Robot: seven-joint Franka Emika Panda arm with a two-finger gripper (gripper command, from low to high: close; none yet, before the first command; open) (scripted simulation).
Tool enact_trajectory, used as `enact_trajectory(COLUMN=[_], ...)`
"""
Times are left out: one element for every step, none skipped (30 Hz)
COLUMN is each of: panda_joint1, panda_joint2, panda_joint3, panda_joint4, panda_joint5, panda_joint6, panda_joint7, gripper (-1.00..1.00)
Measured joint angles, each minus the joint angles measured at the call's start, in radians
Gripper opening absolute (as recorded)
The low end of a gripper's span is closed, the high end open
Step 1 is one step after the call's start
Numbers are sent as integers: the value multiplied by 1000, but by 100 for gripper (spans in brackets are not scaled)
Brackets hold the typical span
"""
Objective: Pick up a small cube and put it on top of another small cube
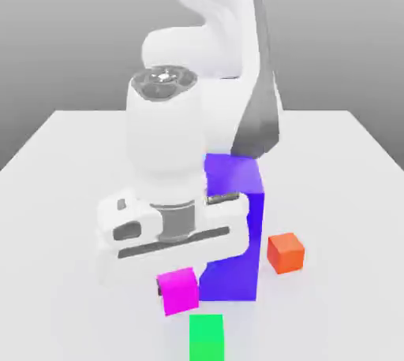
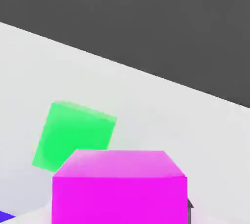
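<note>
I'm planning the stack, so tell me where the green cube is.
The green cube is low in the exterior view, just right of centre, below the magenta cube.

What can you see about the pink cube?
The pink cube is small, bright magenta, plain and smooth-looking, with flat sides and sharp edges. It sits slightly tilted in the exterior view, right under the claw, in front of the big blue block and behind the green one. The claw seems to be gripping it.
</note>
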Motion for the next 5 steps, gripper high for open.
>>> enact_trajectory(panda_joint1=[-3, -8, -8, -8, -8], panda_joint2=[33, 62, 62, 62, 62], panda_joint3=[12, 22, 22, 22, 22], panda_joint4=[2, 4, 4, 4, 4], panda_joint5=[13, 24, 24, 24, 24], panda_joint6=[31, 57, 57, 57, 57], panda_joint7=[-8, -15, -15, -15, -15], gripper=[-100, 100, 100, 100, 100])
